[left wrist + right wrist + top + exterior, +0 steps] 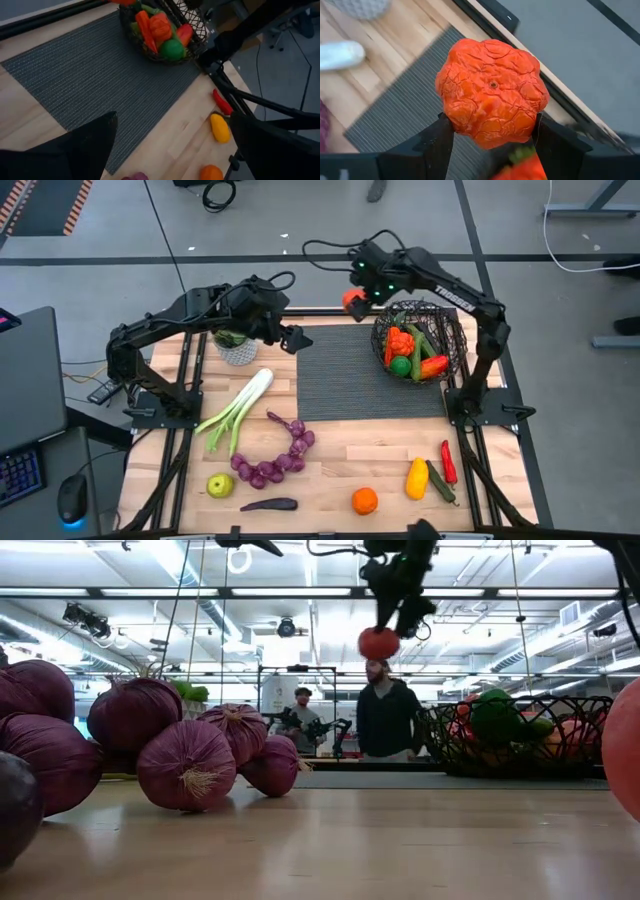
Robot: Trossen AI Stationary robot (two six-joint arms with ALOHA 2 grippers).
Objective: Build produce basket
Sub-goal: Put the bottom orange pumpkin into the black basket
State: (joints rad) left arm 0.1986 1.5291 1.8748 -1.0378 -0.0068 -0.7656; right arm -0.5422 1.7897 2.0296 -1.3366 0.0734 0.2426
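Observation:
The dark wire basket (425,340) stands on the grey mat's far right corner, with carrots, peppers and green pieces inside; the low view shows the basket (520,735) at the right. My right gripper (358,292) is high above the mat's far edge, just left of the basket, shut on an orange-red lumpy fruit (492,92), which also shows in the low view (379,643). My left gripper (292,338) hovers open over the mat's far left corner, with nothing between its fingers (85,145). My right gripper pinches the fruit's two opposite sides (451,117) between its two fingers (437,145). The fingers slant down from above. The fruit hangs lifted clear, high over the table, with its dimpled end (493,85) turned toward the wrist camera.
Loose produce lies on the near half of the table: a leek (235,410), a string of purple bulbs (280,462), a yellow-green fruit (220,484), an aubergine (270,504), an orange (364,500), a yellow pepper (417,477), a red chilli (448,460). A potted plant (237,348) stands far left. People stand beyond the table.

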